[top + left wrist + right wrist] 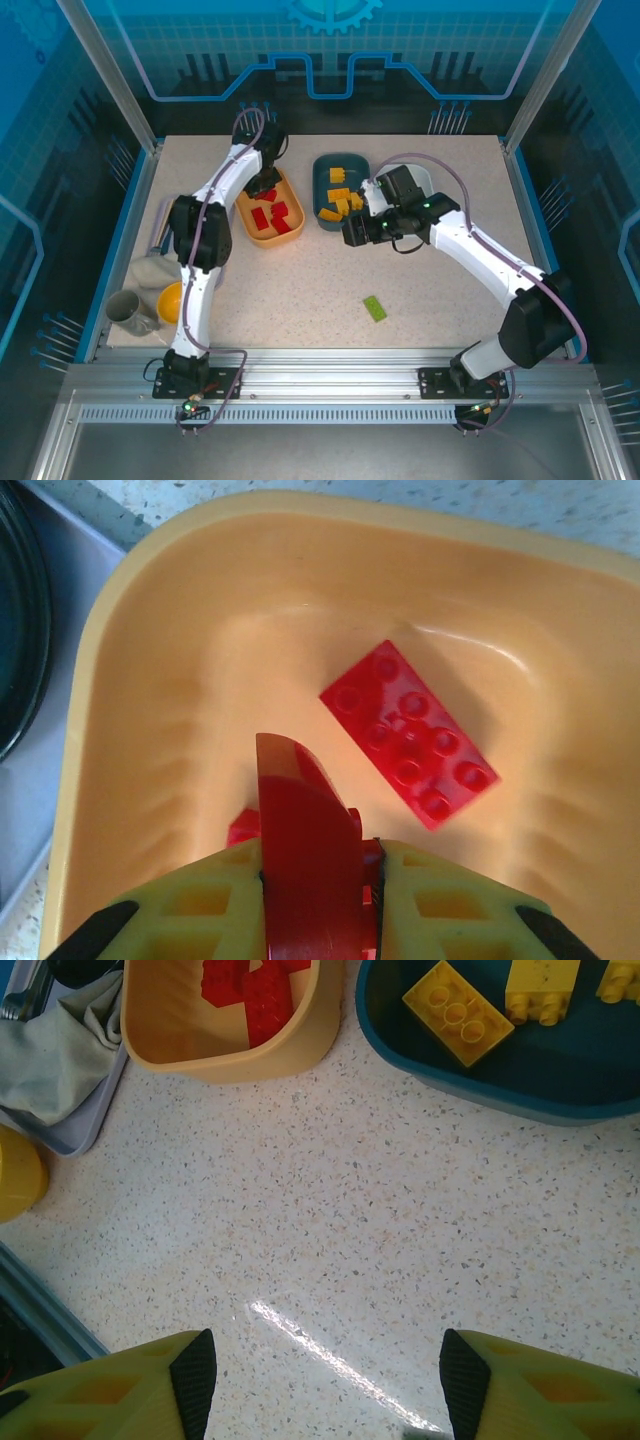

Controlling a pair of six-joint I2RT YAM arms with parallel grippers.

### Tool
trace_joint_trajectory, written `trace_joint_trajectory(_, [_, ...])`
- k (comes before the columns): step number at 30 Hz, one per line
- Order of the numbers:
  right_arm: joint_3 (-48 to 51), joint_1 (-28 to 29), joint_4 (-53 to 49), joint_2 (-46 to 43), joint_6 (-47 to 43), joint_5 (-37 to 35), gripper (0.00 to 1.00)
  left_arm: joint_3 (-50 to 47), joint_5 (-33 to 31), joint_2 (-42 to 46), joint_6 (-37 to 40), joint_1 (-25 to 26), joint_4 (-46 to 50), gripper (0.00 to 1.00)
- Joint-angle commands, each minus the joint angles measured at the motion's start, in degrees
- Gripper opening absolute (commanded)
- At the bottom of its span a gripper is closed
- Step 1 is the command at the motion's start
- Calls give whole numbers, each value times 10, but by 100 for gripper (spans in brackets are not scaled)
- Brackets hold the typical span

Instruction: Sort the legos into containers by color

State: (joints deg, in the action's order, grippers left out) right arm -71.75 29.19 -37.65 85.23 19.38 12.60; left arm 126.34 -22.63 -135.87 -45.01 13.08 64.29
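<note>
Left arm's fingers point(190, 900) are clamped tight on a small red plastic brick point(305, 830), hanging right over the shallow orange plastic tub point(130, 680) next to another red brick point(408, 735). Right arm's fingers point(120, 1390) are about half open with nothing in them, over the bare speckled bench point(330, 1210). The lone oblong green plastic brick point(374, 308) lies on the bench toward the near edge from them, long axis diagonal I think (it's tiny from above). Right arm is clearly nearer.

1 grey mug point(127, 311) sits just beside 1 round yellow bowl point(168, 301) at the speckled table's point(300, 285) left edge, with 1 crumpled pale cloth point(148, 270) just behind them.
</note>
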Motion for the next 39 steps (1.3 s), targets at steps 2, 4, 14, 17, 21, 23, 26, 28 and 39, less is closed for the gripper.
trace_joint_trajectory(2, [-20, -9, -1, 9, -10, 19, 64, 43, -53, -22, 24, -8, 48, 21])
trace_joint_trajectory(4, [-18, -14, -2, 10, -8, 22, 64, 54, -63, -33, 27, -8, 55, 21])
trace_joint_trajectory(14, [-19, -26, -3, 22, -7, 34, 64, 56, -60, -53, 29, -10, 67, 36])
trace_joint_trajectory(17, [-17, -27, -9, 24, -12, 33, 64, 56, -49, -46, 30, -9, 67, 46])
trace_joint_trajectory(21, [-16, -27, -49, 26, -31, 9, 64, 55, -36, -15, 33, -3, 58, 53])
trace_joint_trajectory(23, [-12, -27, -78, 27, -44, -7, 65, 49, -23, 10, 37, 5, 43, 57])
trace_joint_trajectory(26, [3, -25, -129, 30, -58, -35, 65, 29, 4, 59, 39, 25, 19, 63])
trace_joint_trajectory(28, [18, -21, -164, 32, -68, -46, 66, 0, 36, 99, 34, 45, -1, 66])
trace_joint_trajectory(39, [90, 74, -231, 89, -52, -84, 74, -400, 190, 387, -9, 169, -210, 73])
